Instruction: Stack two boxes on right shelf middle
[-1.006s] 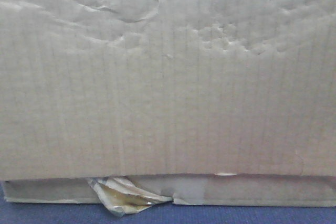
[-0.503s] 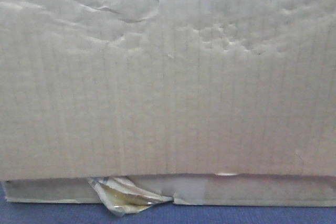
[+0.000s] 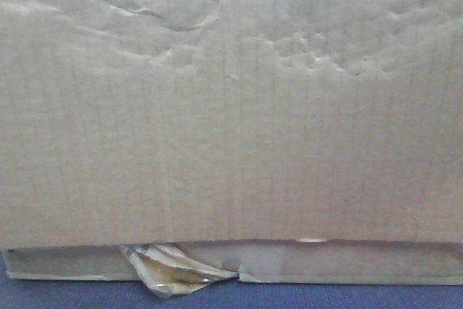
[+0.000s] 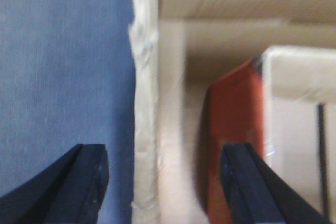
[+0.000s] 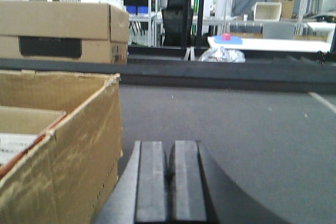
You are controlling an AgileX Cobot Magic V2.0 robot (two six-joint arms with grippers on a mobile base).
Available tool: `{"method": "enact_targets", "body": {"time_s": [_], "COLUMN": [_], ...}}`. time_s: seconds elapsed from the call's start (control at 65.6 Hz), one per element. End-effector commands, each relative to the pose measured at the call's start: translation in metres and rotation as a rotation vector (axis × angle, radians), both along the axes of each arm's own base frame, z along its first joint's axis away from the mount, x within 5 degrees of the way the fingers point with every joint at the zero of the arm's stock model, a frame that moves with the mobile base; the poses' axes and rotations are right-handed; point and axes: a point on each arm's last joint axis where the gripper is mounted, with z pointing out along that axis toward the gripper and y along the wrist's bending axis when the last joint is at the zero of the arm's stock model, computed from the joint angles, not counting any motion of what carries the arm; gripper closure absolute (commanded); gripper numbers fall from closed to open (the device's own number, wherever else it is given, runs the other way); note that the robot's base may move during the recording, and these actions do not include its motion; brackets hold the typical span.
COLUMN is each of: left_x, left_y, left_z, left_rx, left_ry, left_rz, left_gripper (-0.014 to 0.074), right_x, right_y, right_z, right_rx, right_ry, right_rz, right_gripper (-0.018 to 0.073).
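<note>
1. Our front view is dim and grainy, with flat light on the tall box (image 3: pixel 231 121) and a thin shadow beneath it.
2. Our left wrist view is blurred throughout, the left gripper (image 4: pixel 164 153) a dark silhouette.
3. Our right wrist view is brighter; the right gripper (image 5: pixel 169 153) looks soft.

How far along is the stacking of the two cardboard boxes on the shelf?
Looks done: the tall wrinkled brown cardboard box appears to rest on the flat thin cardboard box with torn yellowish tape. In hand: the left tool, open, straddles a pale cardboard wall; the right tool is shut, empty. Remaining: no steel shelf is in view, so shelf placement is unconfirmed.
</note>
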Motion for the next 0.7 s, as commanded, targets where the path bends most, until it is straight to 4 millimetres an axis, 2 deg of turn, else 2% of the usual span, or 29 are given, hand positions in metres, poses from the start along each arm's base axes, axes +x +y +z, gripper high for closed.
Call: {"method": "enact_targets", "body": {"time_s": [0.0,0.168,0.229,0.35,0.427,0.518,0.594,0.686], "left_x": [-0.002,-0.004,-0.004,0.001,0.003,0.004,0.003,0.003], "left_y": [0.001,0.001,0.003,0.015,0.020,0.021,0.019,0.019], "left_z": [-0.007,-0.018,-0.020,-0.023,-0.023,-0.023,-0.023,-0.023], "left_rx": [0.001,0.000,-0.017,-0.025,-0.021,-0.013,-0.014,-0.016], "left_ry": [0.024,0.067,0.088,0.105,0.105,0.105,0.106,0.107], "left_rz": [-0.002,0.001,0.000,0.021,0.029,0.015,0.010,0.011], "left_gripper": [0.0237,0.0237,0.0237,0.0237,0.0237,0.0237,0.0237,0.0237], "right_x": [0.000,0.000,-0.001,-0.004,-0.004,0.001,0.011,0.032], "right_y": [0.000,0.000,0.001,0.004,0.005,0.005,0.005,0.005], "right_z": [0.001,-0.001,0.003,0.016,0.030,0.059,0.082,0.105], "right_rx": [-0.009,0.008,0.074,0.087,0.085,0.081,0.078,0.077], "right_ry": [0.007,0.034,0.032,0.176,0.270,0.289,0.328,0.443], "right_rz": [-0.004,0.001,0.013,0.032,0.042,0.046,0.049,0.057], "right_gripper": [0.0727,0.0727,0.0720,0.0720,0.0720,0.0720,0.0700,0.0691]}}
